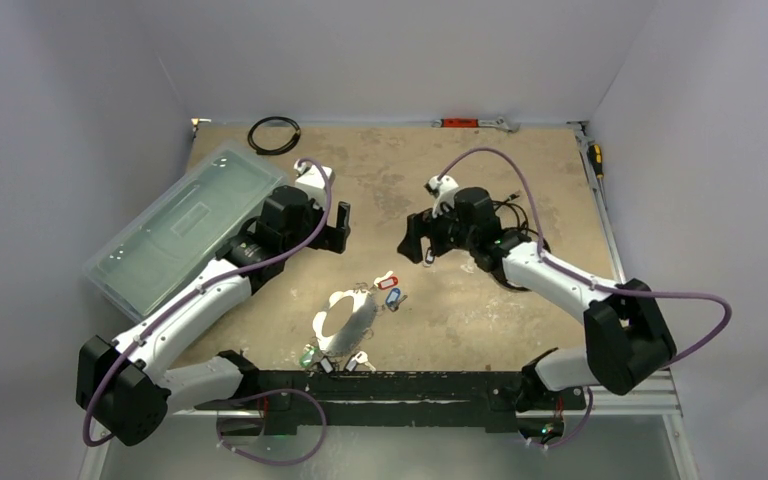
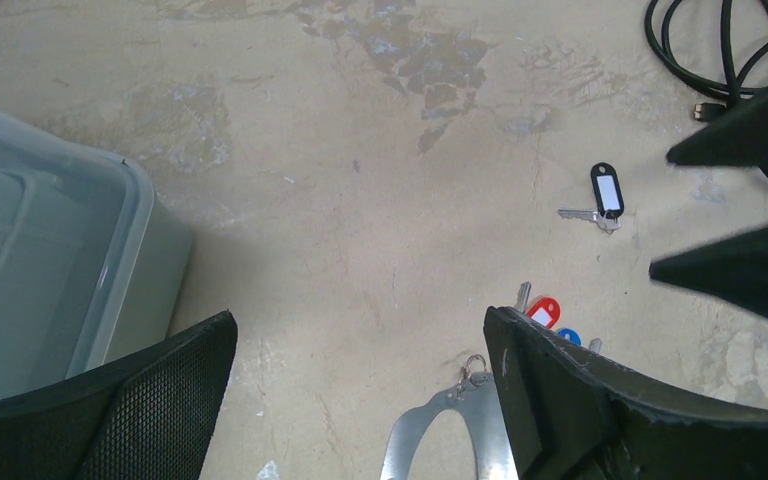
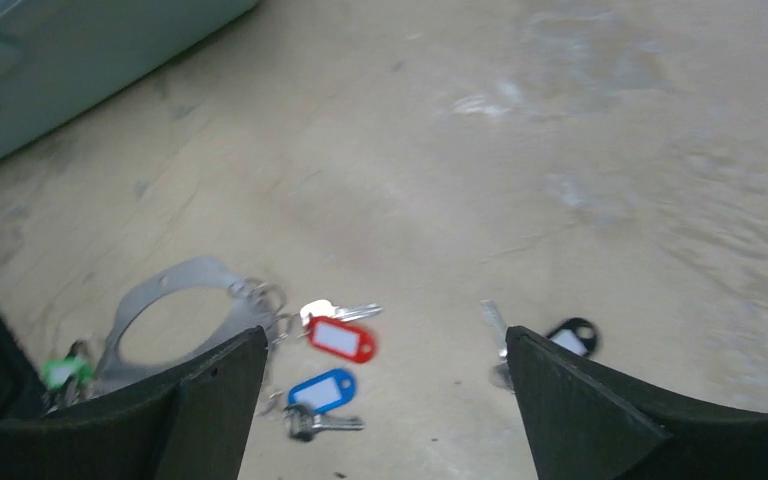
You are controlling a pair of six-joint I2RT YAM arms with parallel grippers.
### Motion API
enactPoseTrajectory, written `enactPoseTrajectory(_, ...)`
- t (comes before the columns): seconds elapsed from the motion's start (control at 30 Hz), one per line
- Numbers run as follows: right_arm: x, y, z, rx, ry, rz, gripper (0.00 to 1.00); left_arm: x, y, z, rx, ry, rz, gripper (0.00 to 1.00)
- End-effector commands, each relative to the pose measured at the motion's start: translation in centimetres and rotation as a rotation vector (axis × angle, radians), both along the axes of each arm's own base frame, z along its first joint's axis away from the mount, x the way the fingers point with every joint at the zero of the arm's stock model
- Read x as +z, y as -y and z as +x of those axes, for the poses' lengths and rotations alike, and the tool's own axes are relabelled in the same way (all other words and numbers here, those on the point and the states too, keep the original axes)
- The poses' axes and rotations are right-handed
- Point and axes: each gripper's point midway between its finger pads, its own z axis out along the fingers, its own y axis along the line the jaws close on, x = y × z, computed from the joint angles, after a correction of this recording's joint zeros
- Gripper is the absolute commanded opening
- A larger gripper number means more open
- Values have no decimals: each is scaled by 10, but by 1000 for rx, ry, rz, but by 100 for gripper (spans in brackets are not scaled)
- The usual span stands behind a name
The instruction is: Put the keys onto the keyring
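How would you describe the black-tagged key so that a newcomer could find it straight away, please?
Start at the big shiny keyring near the middle of the table. A red-tagged key and a blue-tagged key lie right beside it. The black-tagged key lies alone, apart from that cluster, with a white label in its black tag.

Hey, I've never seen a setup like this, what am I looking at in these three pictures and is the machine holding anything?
These are two robot arms bolted to a table. One picture looks down from above; the other two come from cameras on each wrist, so the dark shapes at their lower edges are the fingers. The left gripper and right gripper are both open and hold nothing. On the table lie a silvery keyring, a red-tagged key, a blue-tagged key and a black-tagged key lying apart. A clear plastic box sits left.
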Motion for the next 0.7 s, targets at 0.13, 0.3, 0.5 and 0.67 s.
enactPoseTrajectory(0.13, 9, -76, -78, 569, 26, 169, 79, 29, -4, 4, 25, 88, -21, 92)
enactPoseTrajectory(0.3, -21, -94, -128, 756, -91, 145, 65, 34, -7, 4, 36, 103, -27, 91)
enactPoseTrajectory(0.5, -40, -97, -157, 805, -170, 158, 50, 33, -6, 4, 34, 99, -30, 91)
enactPoseTrajectory(0.67, -53, -104, -167, 825, -210, 140, 45, 32, -5, 4, 30, 95, -31, 90)
